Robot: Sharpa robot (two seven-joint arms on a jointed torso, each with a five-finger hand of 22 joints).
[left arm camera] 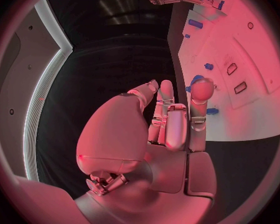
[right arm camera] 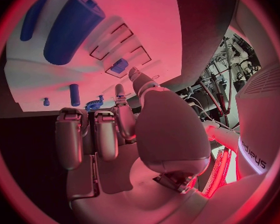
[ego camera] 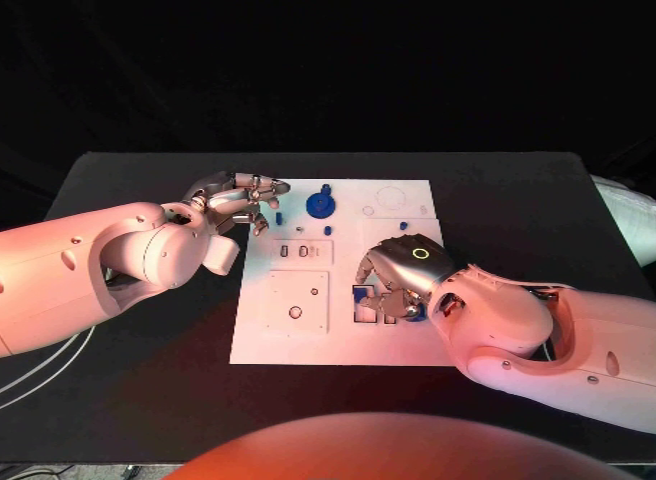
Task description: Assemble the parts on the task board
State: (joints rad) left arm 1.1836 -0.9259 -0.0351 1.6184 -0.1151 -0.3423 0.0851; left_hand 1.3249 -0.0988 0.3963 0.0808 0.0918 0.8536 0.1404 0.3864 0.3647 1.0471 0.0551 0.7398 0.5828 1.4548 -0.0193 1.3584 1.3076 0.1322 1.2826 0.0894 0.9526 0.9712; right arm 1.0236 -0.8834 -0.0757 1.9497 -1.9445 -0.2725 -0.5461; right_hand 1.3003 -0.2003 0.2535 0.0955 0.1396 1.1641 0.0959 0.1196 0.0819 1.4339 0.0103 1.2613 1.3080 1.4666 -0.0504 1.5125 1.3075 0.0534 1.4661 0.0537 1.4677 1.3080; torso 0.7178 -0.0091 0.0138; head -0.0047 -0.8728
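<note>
The left hand (ego camera: 239, 203) hovers at the far left corner of the task board (ego camera: 278, 340), fingers loosely curled and holding nothing; the right hand (ego camera: 400, 268) hovers over the board's near right recesses, where blue parts (ego camera: 369, 296) lie beneath its fingers, though whether it grips one cannot be told. The step appears to be seating a part there; next would be pressing it squarely home.

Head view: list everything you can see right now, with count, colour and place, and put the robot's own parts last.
Table: one, black, under everything.
Task board: one, white, middle of the table, with rectangular and round cut-outs.
Gear: one, blue, on the board's far part, just right of the left hand.
Small parts: several, blue, scattered on the board below the gear; exact count unclear.
Parts under the right hand: blue, near the board's right-centre, partly hidden by the fingers; count unclear.
Left hand: one, silver, at the board's far-left corner, fingers curled; it holds nothing.
Right hand: one, silver, over the board's right side, fingers well above the blue parts.
</note>
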